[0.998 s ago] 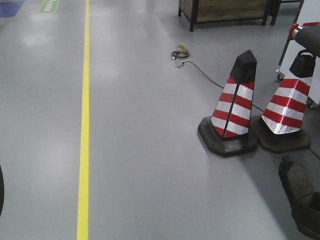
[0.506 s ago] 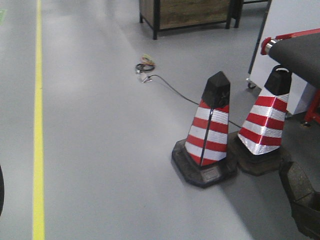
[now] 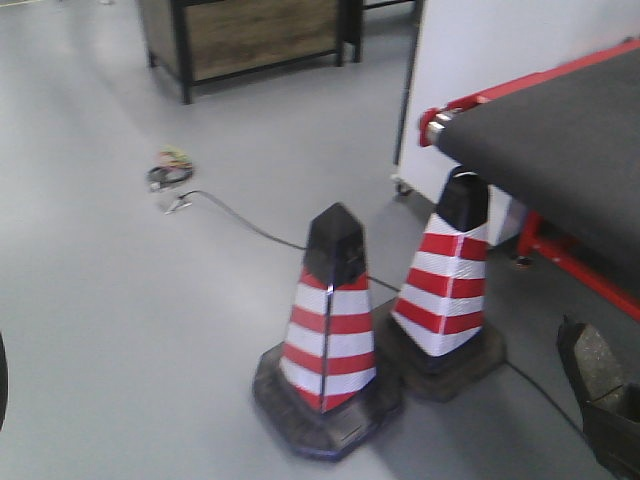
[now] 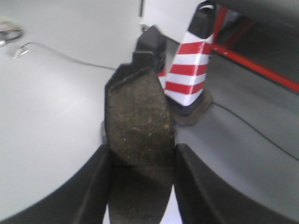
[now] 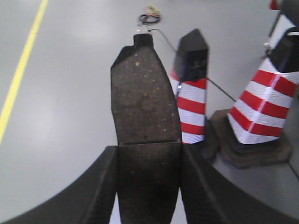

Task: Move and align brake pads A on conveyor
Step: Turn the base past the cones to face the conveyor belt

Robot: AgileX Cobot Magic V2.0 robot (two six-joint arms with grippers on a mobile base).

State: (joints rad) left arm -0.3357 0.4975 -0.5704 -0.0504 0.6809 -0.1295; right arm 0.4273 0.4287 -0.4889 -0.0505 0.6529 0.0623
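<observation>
Carrying one brake pad [image 4: 135,121] in the left gripper [image 4: 140,186] and one [image 5: 145,107] in the right gripper [image 5: 148,182], both clamped across the lower half; they're looking rigid, gritty, probably dense, so I'm gripping the long edges. I'm seeing the conveyor [image 3: 570,150] ahead right, beyond the cones [image 3: 330,330]

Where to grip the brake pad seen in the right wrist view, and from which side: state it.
Grip the brake pad across its narrow width, on the two long edges, just behind the cross groove, coming in from the end opposite the tab. It is flat and elongated, so the edges probably give the firmest pinch. The right gripper holds it that way.
</observation>
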